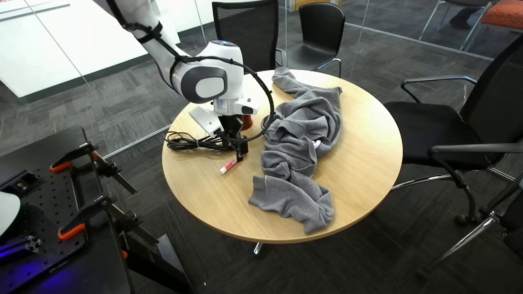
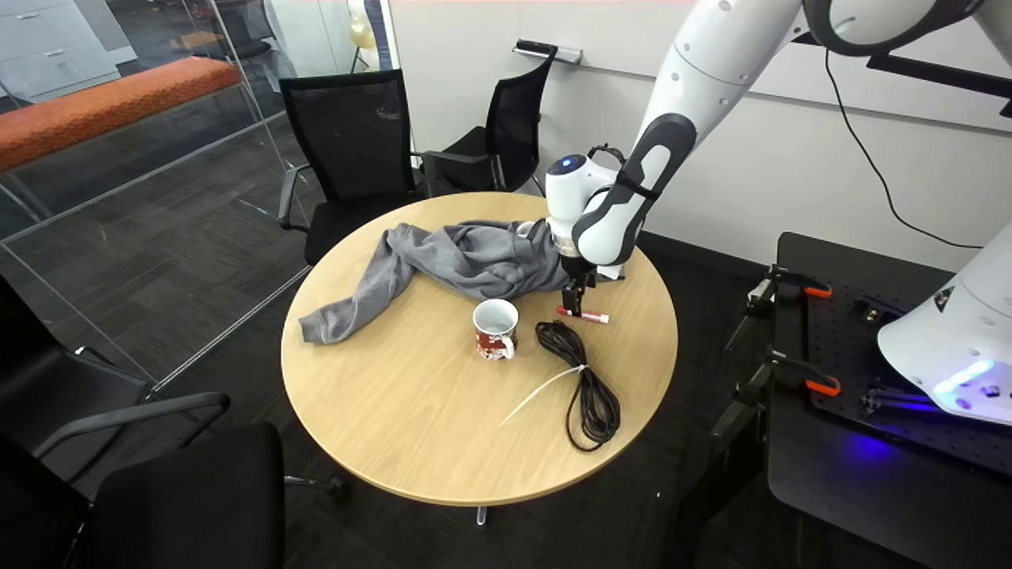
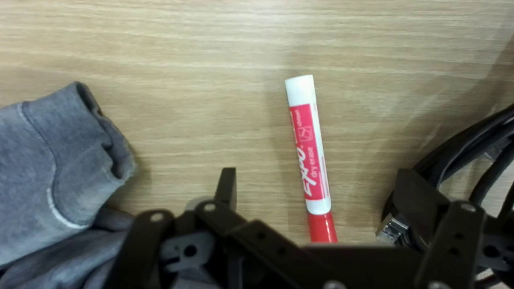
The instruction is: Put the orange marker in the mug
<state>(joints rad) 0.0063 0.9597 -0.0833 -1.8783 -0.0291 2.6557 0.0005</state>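
Note:
The red and white marker lies flat on the table in both exterior views [image 1: 229, 165] [image 2: 591, 316]. In the wrist view the marker [image 3: 308, 152] has a white end, a red label and a red cap, whose end is hidden behind the gripper. My gripper [image 3: 319, 182] is open, with its fingers apart on either side of the marker, not touching it. In both exterior views the gripper [image 1: 240, 154] [image 2: 572, 303] is low over the marker's cap end. The red mug [image 2: 496, 330] stands upright with white inside; in an exterior view the mug [image 1: 247, 121] is mostly hidden behind the gripper.
A crumpled grey cloth [image 1: 302, 130] [image 2: 474, 261] lies beside the marker; its sleeve shows in the wrist view [image 3: 60, 160]. A black coiled cable [image 2: 593, 395] [image 1: 184, 143] lies on the marker's opposite side, close to one finger in the wrist view [image 3: 474, 148]. The round table [image 2: 395, 427] holds everything.

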